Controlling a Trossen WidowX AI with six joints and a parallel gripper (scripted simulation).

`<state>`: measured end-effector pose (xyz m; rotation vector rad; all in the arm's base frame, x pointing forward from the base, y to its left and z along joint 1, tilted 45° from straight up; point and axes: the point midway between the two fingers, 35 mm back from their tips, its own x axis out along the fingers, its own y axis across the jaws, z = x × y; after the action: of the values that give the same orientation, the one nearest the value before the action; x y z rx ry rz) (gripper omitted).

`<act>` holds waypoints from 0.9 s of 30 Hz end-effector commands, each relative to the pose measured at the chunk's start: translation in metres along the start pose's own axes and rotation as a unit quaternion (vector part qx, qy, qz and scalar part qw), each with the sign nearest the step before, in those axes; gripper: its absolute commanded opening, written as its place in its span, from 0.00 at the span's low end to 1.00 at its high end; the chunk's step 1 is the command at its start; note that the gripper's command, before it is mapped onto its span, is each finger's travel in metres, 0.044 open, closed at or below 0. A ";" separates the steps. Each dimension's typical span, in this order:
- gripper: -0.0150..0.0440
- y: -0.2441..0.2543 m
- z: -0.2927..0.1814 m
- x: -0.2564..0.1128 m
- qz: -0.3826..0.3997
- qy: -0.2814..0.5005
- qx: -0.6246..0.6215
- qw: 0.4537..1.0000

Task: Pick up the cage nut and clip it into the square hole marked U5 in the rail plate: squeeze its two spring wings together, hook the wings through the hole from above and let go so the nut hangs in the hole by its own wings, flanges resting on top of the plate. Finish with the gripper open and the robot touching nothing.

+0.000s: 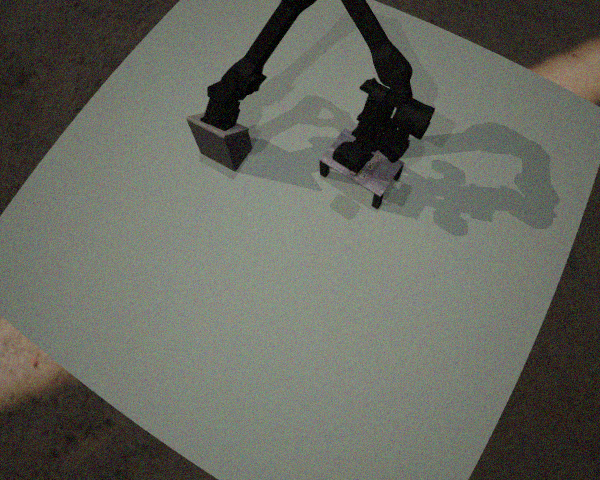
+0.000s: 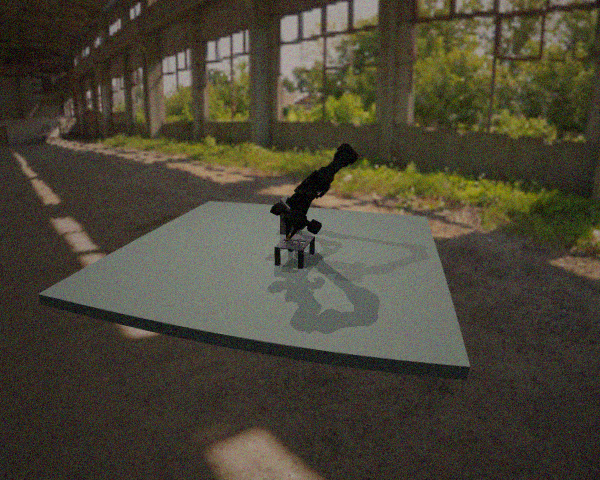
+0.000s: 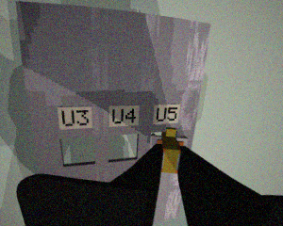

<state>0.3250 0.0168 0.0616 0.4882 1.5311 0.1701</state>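
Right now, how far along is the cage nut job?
Picked up: the cage nut is clamped in the gripper. In hand: it sits at the U5 hole; whether its wings are hooked is hidden. Left: finish seating, release, withdraw.

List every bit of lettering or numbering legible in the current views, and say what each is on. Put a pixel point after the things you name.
"U3": pale label [image 3: 75, 118] on the rail plate [image 1: 385, 178] [image 2: 306, 239] [image 3: 85, 52], above a square hole.
"U4": pale label [image 3: 124, 116] on the same plate, above the next hole.
"U5": pale label [image 3: 167, 114] on the same plate, above the hole at the gripper [image 3: 169, 151].
The top and exterior views show no readable text.
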 end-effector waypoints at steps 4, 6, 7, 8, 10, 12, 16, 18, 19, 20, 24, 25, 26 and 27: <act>0.30 0.000 0.000 -0.002 -0.008 -0.002 0.002 1.000; 0.30 0.001 0.000 -0.002 -0.010 -0.002 0.002 1.000; 0.30 0.001 0.000 -0.002 -0.012 -0.002 0.002 1.000; 0.30 0.001 0.000 -0.002 -0.013 -0.002 0.002 1.000; 0.30 0.002 0.000 -0.002 -0.016 -0.002 0.002 1.000; 0.30 0.002 0.000 -0.002 -0.017 -0.002 0.002 1.000; 0.30 0.002 0.000 -0.002 -0.017 -0.002 0.002 1.000; 0.30 0.002 0.000 -0.002 -0.017 -0.002 0.002 1.000; 0.30 0.002 0.000 -0.002 -0.017 -0.002 0.002 1.000; 0.30 0.002 0.000 -0.002 -0.017 -0.002 0.002 1.000; 0.30 0.003 0.000 -0.002 -0.017 -0.002 0.002 1.000; 0.30 0.003 0.000 -0.002 -0.017 -0.002 0.002 1.000; 0.30 0.003 0.000 -0.002 -0.017 -0.002 0.002 1.000; 0.30 0.003 0.000 -0.002 -0.017 -0.002 0.002 1.000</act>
<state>0.3253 0.0196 0.0629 0.4656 1.5376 0.1470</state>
